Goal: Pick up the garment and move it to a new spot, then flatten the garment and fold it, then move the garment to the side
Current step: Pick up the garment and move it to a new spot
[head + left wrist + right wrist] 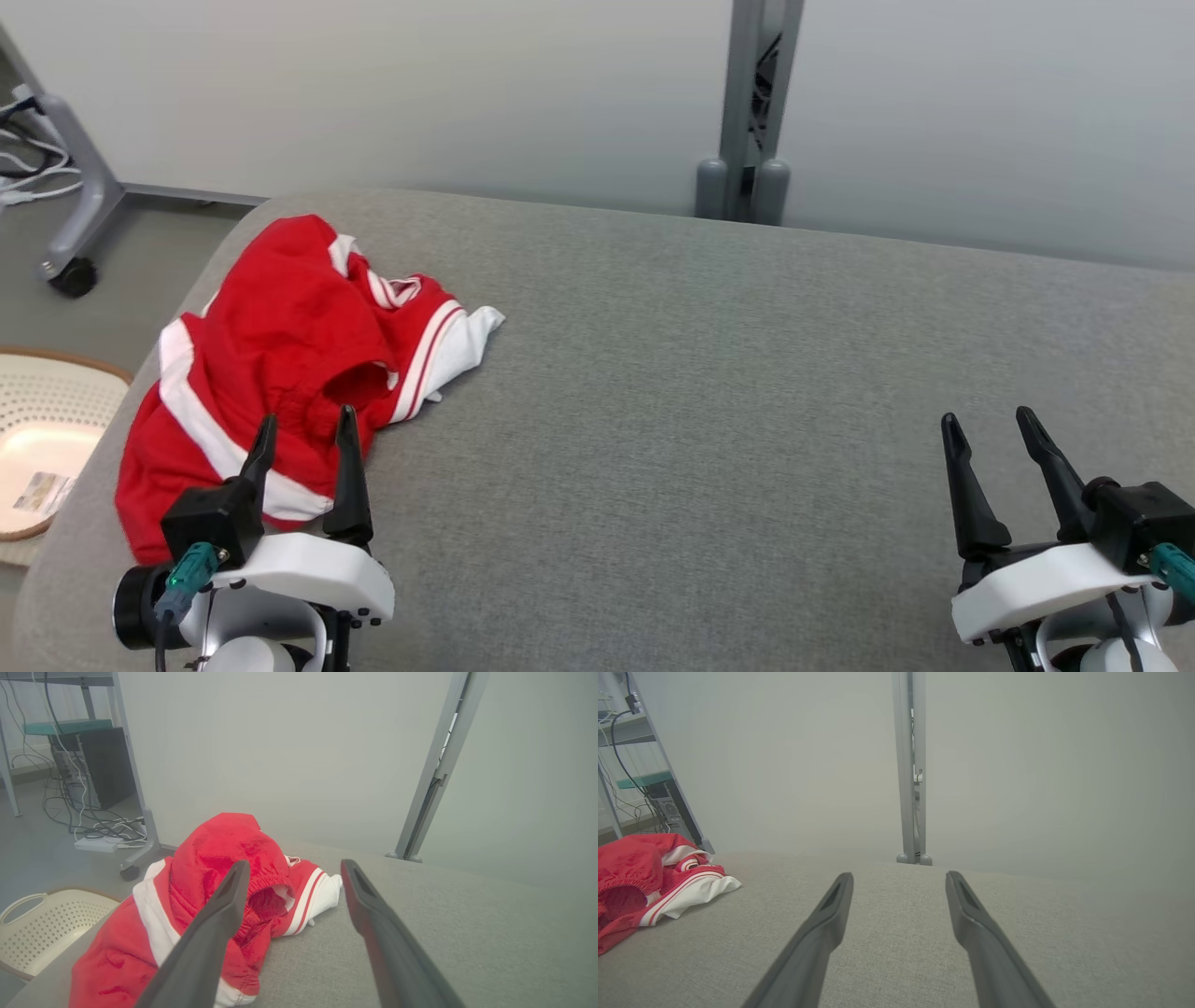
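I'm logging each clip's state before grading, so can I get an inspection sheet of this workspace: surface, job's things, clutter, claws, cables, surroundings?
Surface: grey fabric-covered table, with a rounded far-left corner.
Job's things: red and white garment, crumpled in a heap at the table's left end, not yet flattened.
Clutter: pale perforated basket on the floor left of the table.
Claws: left claw open by the garment's near part, holding nothing, contact unclear; right claw open over bare table, well apart from the garment.
Cables: loose cables and a power strip on the floor beyond the table.
Surroundings: pale wall, grey post, wheeled stand.
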